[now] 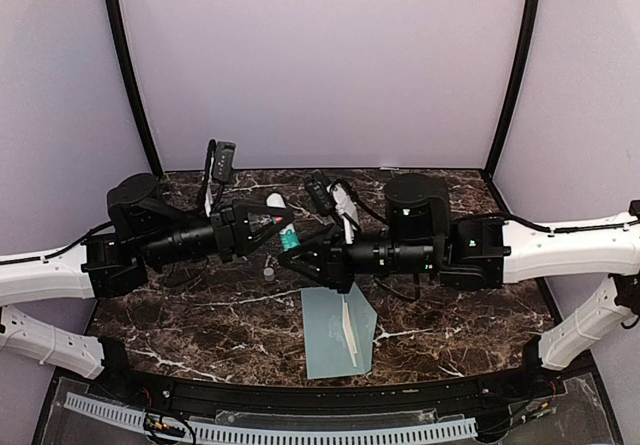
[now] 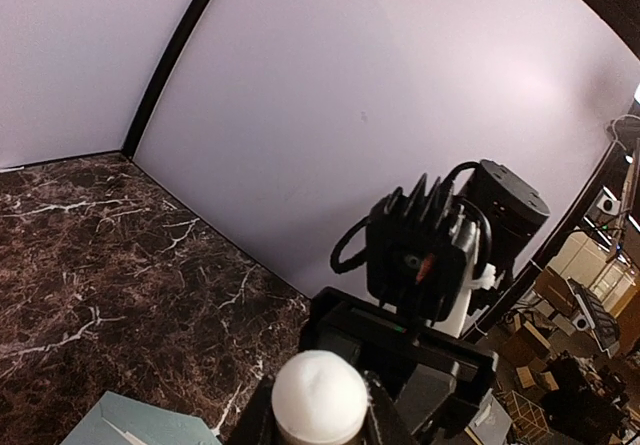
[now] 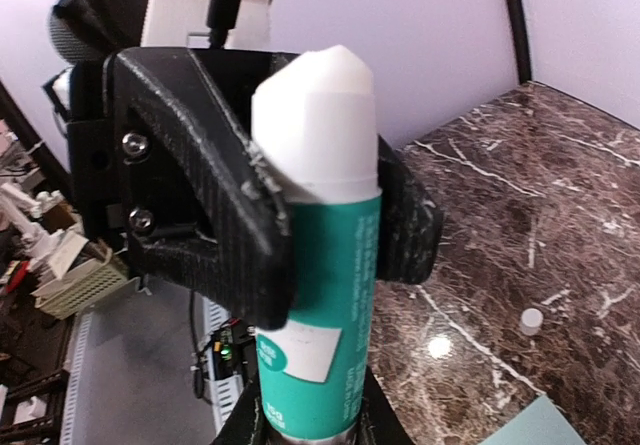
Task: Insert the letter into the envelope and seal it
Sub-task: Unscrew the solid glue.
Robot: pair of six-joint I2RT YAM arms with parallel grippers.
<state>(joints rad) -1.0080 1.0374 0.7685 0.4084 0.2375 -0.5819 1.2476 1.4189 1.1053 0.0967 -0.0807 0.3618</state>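
Item: glue stick (image 3: 320, 295), teal body, white cap on, held in the air above the marble table (image 1: 180, 325) between both arms. Left gripper (image 1: 272, 215): clamped around the upper body just under the tip, plain in the right wrist view. Right gripper (image 1: 296, 257): its fingers flank the lower body closely and appear closed on it. Cap (image 3: 531, 318): white, still on the stick; another small white thing is lying loose on the table near the envelope. Envelope (image 1: 325, 340): pale grey-teal, flat on the near middle of the table, below and just right of the grippers, with a thin white strip (image 1: 350, 333) showing along it. Letter: not seen as a separate sheet; probably inside the envelope, though that cannot be confirmed. Step, as judged: glue being readied for sealing, flap not yet pressed down. Hazards: with two claws on one stick, an uneven release could tilt or drop it; the tip, once uncapped, could smear the table or the wrong face of the envelope; the light envelope could drag or lift with the tacky tip, since nothing pins it; the loose white thing could roll if nudged.
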